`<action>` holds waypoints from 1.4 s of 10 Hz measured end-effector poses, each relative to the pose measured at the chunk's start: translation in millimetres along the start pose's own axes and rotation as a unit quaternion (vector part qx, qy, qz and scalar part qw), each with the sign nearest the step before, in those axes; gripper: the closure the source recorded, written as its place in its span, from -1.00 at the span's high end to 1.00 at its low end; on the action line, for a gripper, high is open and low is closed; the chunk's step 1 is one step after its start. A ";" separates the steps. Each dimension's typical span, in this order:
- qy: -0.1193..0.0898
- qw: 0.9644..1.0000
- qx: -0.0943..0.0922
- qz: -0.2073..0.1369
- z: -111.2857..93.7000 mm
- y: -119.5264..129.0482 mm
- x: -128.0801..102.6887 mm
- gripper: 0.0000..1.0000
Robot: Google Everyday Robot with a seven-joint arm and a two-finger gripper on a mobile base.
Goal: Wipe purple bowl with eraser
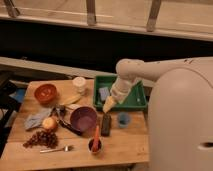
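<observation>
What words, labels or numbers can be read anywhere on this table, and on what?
None: no readable text shows on the purple bowl, the eraser, the green tray or the white cup. The pincer hangs over the tray's front left corner, unmarked too.

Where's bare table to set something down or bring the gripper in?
Barest: the near-right corner of the table, bordered by the blue cup, the eraser and the small cup holding a red tool. Crowded: everything left of the purple bowl. The gripper, open, hangs over the front edge of the green tray.
</observation>
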 end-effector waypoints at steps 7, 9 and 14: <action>0.008 1.000 -0.008 -0.014 13.7 16.4 3.1 0.41; 0.018 0.999 -0.030 -0.005 29.9 19.3 9.5 0.41; 0.030 0.997 -0.064 0.008 54.5 25.0 16.5 0.41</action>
